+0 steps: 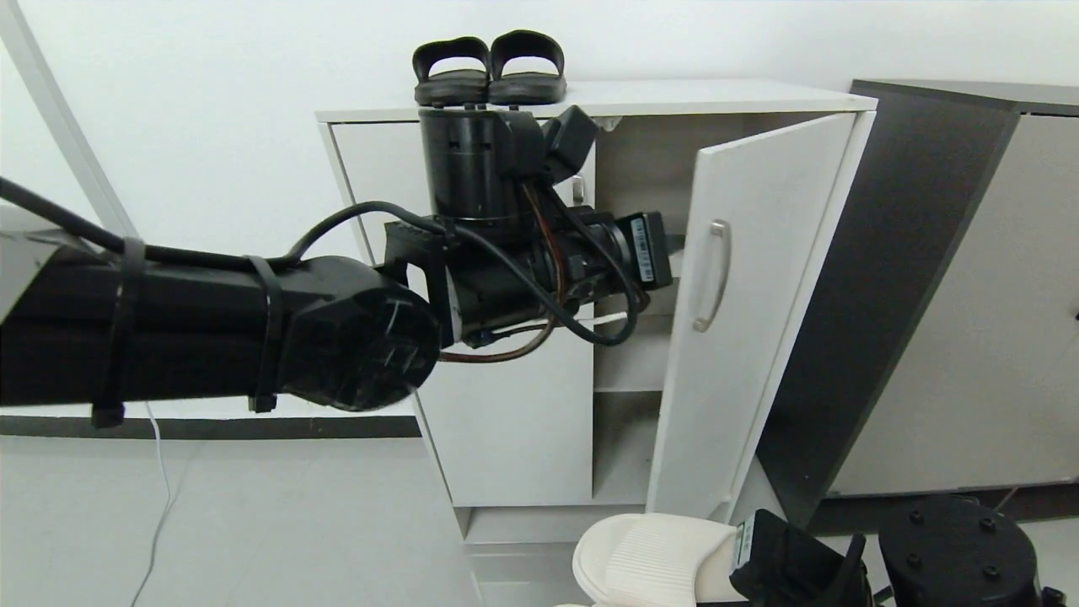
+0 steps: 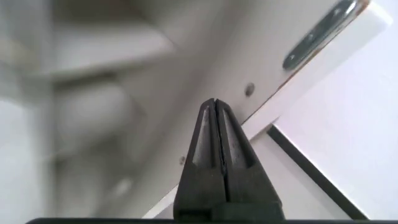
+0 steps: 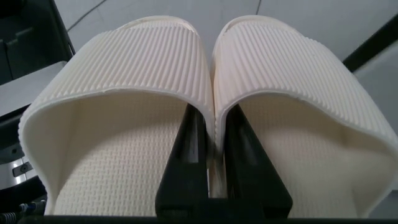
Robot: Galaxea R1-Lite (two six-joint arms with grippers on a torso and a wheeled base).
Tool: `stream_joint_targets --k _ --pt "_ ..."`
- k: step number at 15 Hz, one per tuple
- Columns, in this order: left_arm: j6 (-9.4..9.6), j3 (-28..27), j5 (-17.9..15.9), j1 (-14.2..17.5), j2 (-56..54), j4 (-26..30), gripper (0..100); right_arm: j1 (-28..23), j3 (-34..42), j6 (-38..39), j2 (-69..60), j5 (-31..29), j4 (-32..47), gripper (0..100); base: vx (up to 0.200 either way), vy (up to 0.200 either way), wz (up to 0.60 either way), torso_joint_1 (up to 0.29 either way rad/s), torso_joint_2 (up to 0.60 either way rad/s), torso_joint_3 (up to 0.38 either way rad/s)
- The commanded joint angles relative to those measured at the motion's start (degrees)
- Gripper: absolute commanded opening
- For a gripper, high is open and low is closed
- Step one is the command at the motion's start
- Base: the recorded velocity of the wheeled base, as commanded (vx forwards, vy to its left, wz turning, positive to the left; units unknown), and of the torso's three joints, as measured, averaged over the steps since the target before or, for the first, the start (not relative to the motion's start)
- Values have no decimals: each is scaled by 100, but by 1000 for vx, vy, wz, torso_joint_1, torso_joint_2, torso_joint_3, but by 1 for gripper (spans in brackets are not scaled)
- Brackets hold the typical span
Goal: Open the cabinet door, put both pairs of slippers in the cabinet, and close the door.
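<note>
First, check the hold: your right gripper (image 3: pixel 211 134) pinches the adjoining inner walls of the cream ribbed foam slippers (image 3: pixel 205 81), low in front of the white two-door cabinet (image 1: pixel 506 438). Keep the pair level and steer it into the gap beside the open white right door (image 1: pixel 759 337). Treat the door edge and the inner shelf (image 1: pixel 628 389) as likely snag points. Your left gripper (image 2: pixel 216 109), fingers pressed together and empty, sits close to a cabinet panel, and its arm crosses the opening, so clear it first. The black slide slippers (image 1: pixel 489 72) rest on the cabinet top.
</note>
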Motion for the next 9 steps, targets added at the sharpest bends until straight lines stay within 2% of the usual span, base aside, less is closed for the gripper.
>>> stream_joint_targets --k 1,4,8,9 --pt "51 176 7 -438 -62 -280 0 19 20 -2 -3 3 0 0 0 0 0 0 0 0" --pt "51 193 25 -464 -53 -341 0 19 20 -2 -12 -6 -9 0 0 0 0 0 0 0" --pt "60 413 227 186 -449 -289 0 -113 -165 51 103 -137 -26 0 0 0 0 0 0 0" --pt "86 703 359 406 -897 -289 0 -200 -332 69 217 -568 -26 0 0 0 0 0 0 0"
